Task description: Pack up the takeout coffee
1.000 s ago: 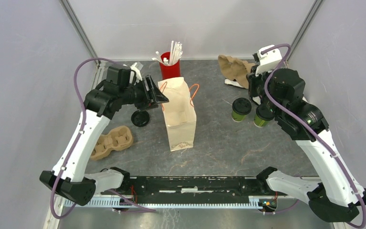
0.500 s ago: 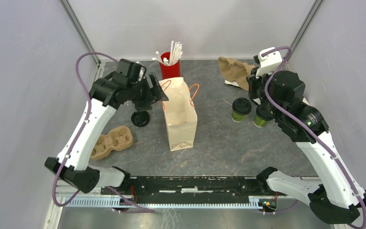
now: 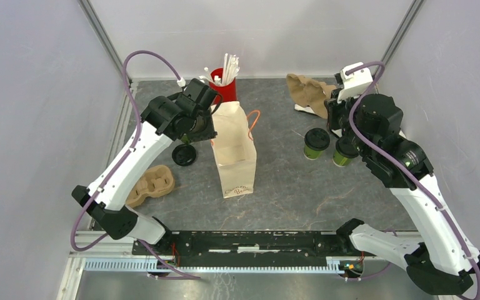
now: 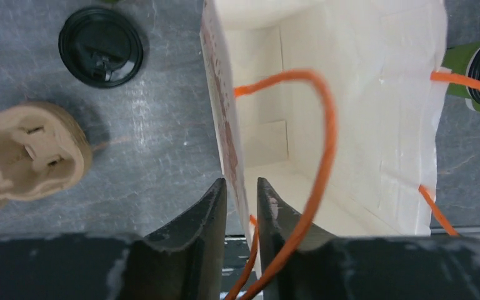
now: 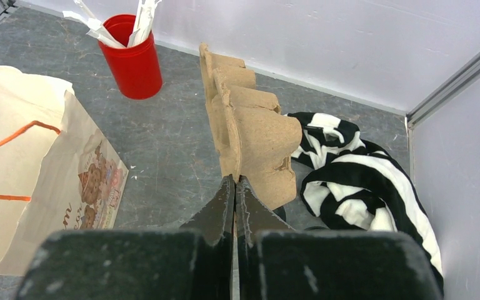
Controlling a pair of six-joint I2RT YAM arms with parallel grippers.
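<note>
The right tool pinches a pulp tray beside a striped cloth; a red cup stands near the far edge of the desk.

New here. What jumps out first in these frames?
An open paper bag with orange handles stands mid-table, and the left end effector has a finger on either side of one wall at the rim. At the back right, the right end effector is clamped on a brown pulp cup carrier. Two lidded green cups stand on the table beside that arm, not yet packed.
</note>
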